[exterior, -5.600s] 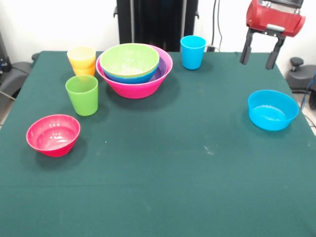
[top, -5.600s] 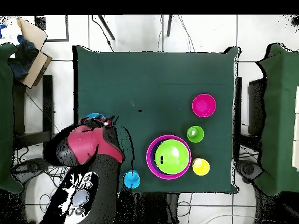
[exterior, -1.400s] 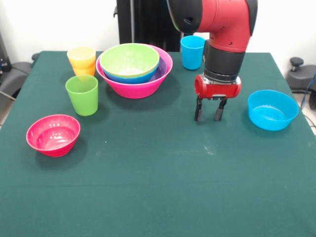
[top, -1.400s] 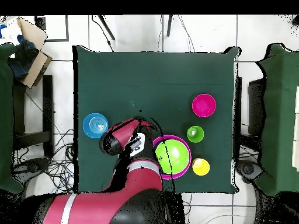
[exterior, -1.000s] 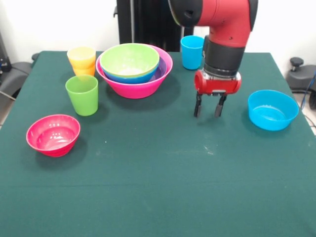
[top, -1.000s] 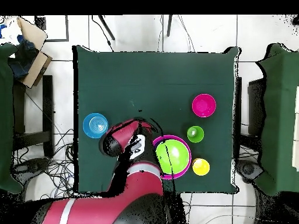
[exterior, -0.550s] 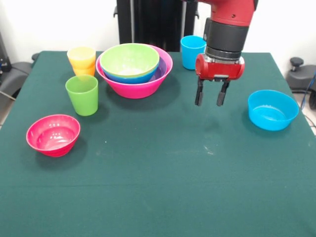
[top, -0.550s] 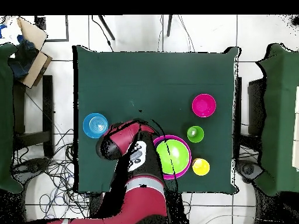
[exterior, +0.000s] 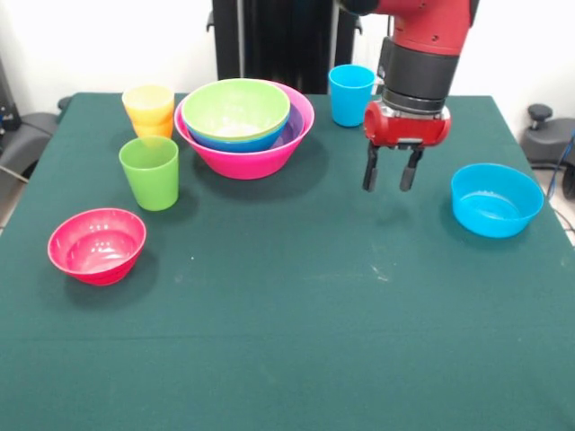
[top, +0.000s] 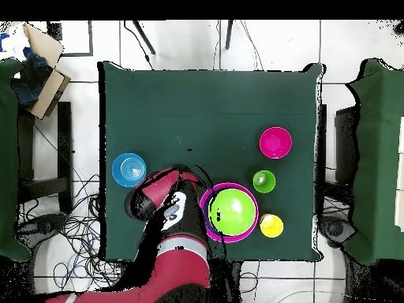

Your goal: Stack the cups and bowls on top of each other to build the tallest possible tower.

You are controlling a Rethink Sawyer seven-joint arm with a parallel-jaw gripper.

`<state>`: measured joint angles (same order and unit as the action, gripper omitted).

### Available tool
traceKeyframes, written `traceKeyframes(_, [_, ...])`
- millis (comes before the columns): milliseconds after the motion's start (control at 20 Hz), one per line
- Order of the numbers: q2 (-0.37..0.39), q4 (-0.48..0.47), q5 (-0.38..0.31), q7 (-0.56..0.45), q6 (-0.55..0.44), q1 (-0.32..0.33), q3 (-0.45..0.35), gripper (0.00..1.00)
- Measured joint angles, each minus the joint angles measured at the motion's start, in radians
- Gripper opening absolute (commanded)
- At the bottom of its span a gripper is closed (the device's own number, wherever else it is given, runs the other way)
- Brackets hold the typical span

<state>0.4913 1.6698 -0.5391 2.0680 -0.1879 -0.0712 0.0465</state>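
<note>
The tower (exterior: 244, 126) is a large pink bowl holding purple, blue and a light green bowl (exterior: 236, 107); in the overhead view the tower (top: 233, 211) sits by the near edge. The yellow cup sits in the orange cup (exterior: 149, 109) left of it. The green cup (exterior: 149, 171), the red-pink bowl (exterior: 96, 244), the blue cup (exterior: 350, 94) and the light blue bowl (exterior: 495, 198) stand apart. My gripper (exterior: 388, 178) is open and empty, above the cloth between the tower and the light blue bowl.
The green tablecloth (exterior: 287, 305) covers the whole table. A cardboard box (top: 39, 67) lies off the table at the overhead view's top left. Dark feet of my stand show at both sides.
The arm swung in from the right edge to the table's middle, then the gripper rose and shifted slightly toward the light blue bowl. It stays open. No cup or bowl moved.
</note>
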Motion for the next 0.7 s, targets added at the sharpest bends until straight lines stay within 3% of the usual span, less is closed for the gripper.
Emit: traceKeyframes(700, [0.032,0.001,0.029,0.0,0.0,-0.117,0.035,1.0])
